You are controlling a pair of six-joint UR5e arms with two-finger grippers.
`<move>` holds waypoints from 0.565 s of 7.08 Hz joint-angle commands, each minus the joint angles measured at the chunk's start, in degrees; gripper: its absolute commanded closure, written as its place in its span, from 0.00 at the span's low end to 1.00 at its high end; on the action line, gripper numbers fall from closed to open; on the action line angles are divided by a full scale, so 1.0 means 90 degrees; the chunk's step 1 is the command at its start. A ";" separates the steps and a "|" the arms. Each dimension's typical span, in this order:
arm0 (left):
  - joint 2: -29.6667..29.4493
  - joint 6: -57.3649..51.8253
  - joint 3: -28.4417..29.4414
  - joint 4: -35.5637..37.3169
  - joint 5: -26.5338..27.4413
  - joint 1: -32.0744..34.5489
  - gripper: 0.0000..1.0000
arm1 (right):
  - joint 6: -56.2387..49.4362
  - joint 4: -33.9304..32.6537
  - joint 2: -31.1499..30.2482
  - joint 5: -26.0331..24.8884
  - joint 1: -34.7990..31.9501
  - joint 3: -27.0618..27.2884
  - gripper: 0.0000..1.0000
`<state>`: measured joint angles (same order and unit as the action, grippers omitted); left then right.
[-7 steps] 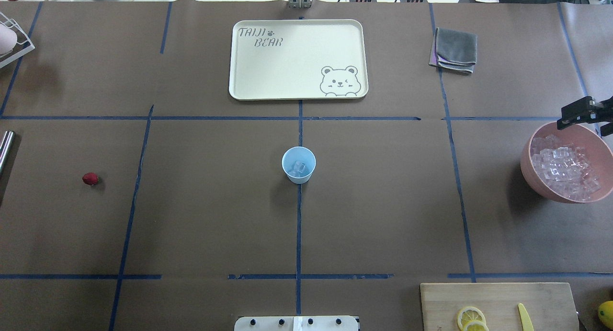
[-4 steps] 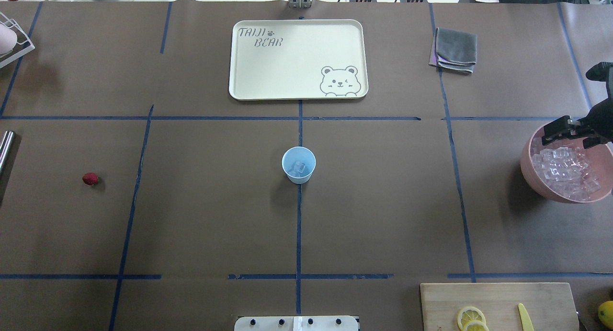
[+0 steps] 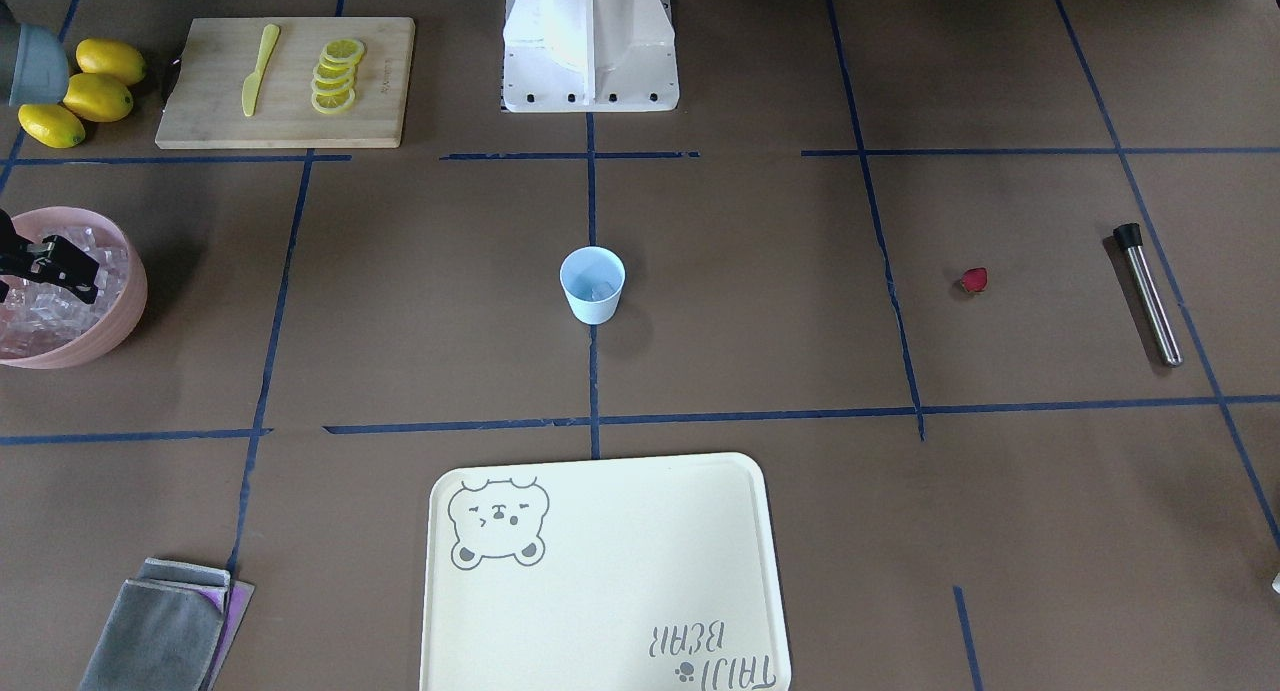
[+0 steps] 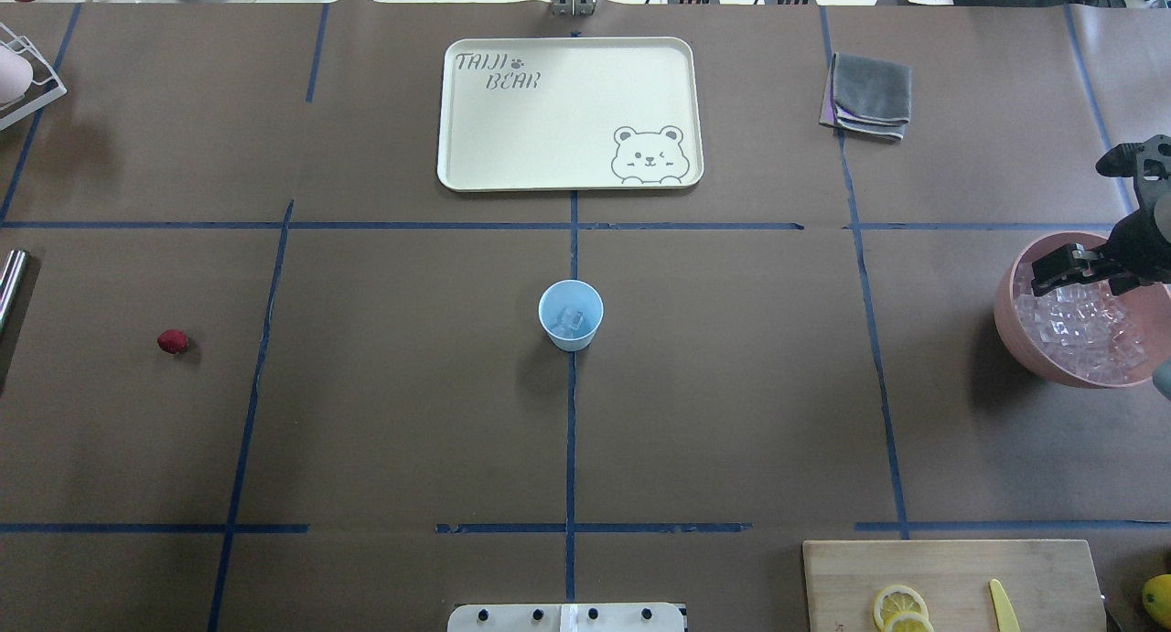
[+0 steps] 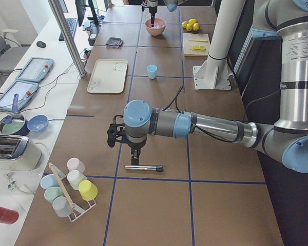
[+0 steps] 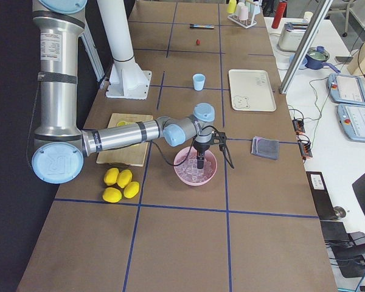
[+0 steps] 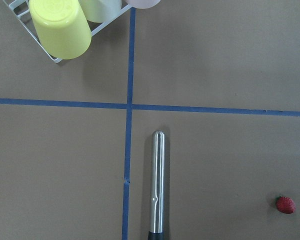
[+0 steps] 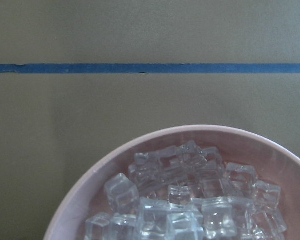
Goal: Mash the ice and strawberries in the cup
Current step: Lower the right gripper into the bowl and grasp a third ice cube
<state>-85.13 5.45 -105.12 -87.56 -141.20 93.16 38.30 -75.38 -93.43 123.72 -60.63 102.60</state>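
The pale blue cup (image 4: 571, 315) stands upright at the table's centre with a few ice cubes (image 4: 572, 319) in it. More ice (image 8: 190, 205) fills the pink bowl (image 4: 1008, 326) at the right edge. My right gripper (image 4: 1048, 278) points down over that ice and looks open, holding nothing. One strawberry (image 4: 172, 341) lies alone on the left side. The left gripper (image 5: 135, 158) shows only in the exterior left view, above a steel muddler (image 7: 158, 185). I cannot tell whether it is open or shut.
A cream tray (image 4: 549, 129) lies behind the cup and a grey cloth (image 4: 869, 95) at the back right. A cutting board (image 4: 951, 573) with lemon slices and a yellow knife sits front right, whole lemons (image 3: 90, 96) beside it. A rack of cups (image 5: 72, 189) stands far left.
My right gripper has come in from the bowl's far rim to over the ice and lower. The cup, strawberry and muddler have not moved.
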 commanded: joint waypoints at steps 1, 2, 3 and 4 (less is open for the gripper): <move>-0.0003 0.0000 -0.0028 0.0012 -0.0005 0.0000 0.00 | -0.0066 -0.0003 0.0000 0.0042 -0.0002 -0.0023 0.02; -0.0003 0.0000 -0.0048 0.0012 -0.0005 0.0000 0.00 | -0.0066 -0.0003 0.0000 0.0052 -0.0002 -0.0033 0.07; -0.0003 0.0000 -0.0048 0.0012 -0.0005 0.0000 0.00 | -0.0066 -0.0003 0.0000 0.0042 -0.0002 -0.0052 0.15; -0.0003 0.0000 -0.0048 0.0012 -0.0005 0.0000 0.00 | -0.0076 -0.0003 0.0029 0.0042 0.0008 -0.0072 0.18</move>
<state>-85.17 5.45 -105.52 -87.45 -141.24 93.16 37.69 -75.41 -93.36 124.11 -60.62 102.15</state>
